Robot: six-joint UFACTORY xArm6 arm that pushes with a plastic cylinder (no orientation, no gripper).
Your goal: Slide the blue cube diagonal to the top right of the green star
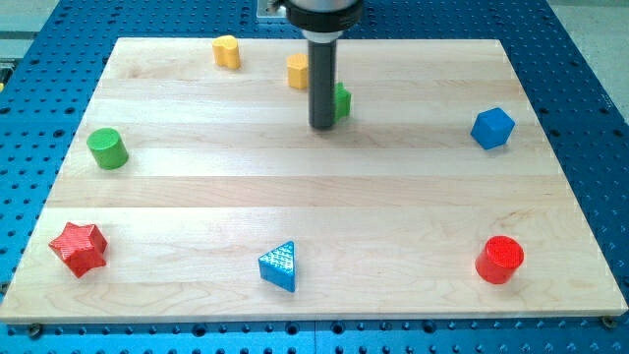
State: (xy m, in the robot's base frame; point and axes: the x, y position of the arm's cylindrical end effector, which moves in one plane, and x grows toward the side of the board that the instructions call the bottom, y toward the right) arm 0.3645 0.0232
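Observation:
The blue cube [491, 128] sits near the board's right edge, upper half. A green block [341, 100], mostly hidden behind the rod, lies at the top centre; its shape cannot be made out. My tip [322, 126] rests on the board just left of and touching or nearly touching that green block. The blue cube is far to the right of the tip and slightly lower in the view than the green block.
A yellow block [227, 51] is at the top left and an orange-yellow block [299, 71] beside the rod. A green cylinder [106, 147] is at the left, a red star [79, 247] bottom left, a blue triangle [279, 265] bottom centre, a red cylinder [500, 260] bottom right.

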